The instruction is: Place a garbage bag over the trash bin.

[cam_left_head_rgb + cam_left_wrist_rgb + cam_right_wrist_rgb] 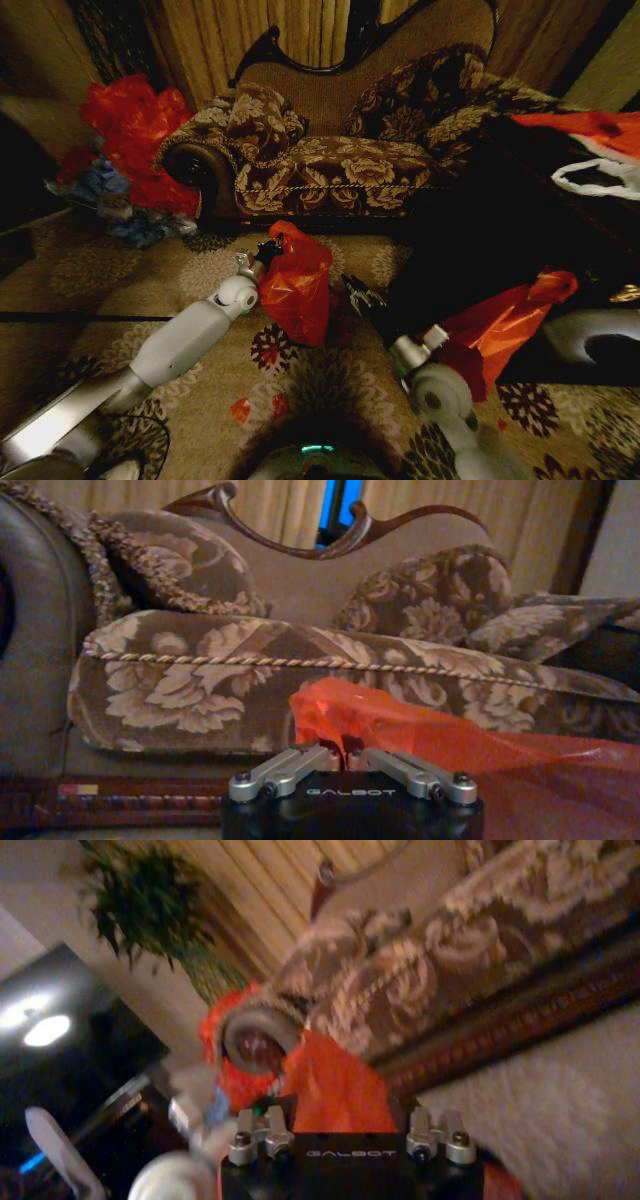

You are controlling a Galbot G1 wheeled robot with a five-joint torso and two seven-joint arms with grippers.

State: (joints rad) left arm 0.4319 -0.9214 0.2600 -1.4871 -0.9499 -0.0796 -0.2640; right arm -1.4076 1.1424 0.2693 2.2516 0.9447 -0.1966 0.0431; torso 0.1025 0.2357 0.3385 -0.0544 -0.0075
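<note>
Garbage bag: the crinkly bright-red garbage bag hung above the carpet at the centre of the head view, lifted between the two arms, in front of the sofa.
Left gripper: the left gripper sat at the bag's 10 o'clock edge; in the left wrist view its fingers were pressed together on a fold of red plastic, pinching it.
Right gripper: the right gripper pointed up toward 11 o'clock, just beside the bag's 4 o'clock side; in the right wrist view red plastic rose between its fingers, which stood spread apart, but whether they clamped the film I could not tell.
Trash bin: I could not make it out among the dark shapes on the right.
Sofa: the floral sofa filled the 12 o'clock part of the head view, with cushions on it.
Red heap: a big heap of red plastic lay at 10 o'clock, beside the sofa's arm.
Larger bag: a smooth red-orange bag lay at 4 o'clock, near the right arm.
Carpet: the patterned carpet lay under everything.
</note>
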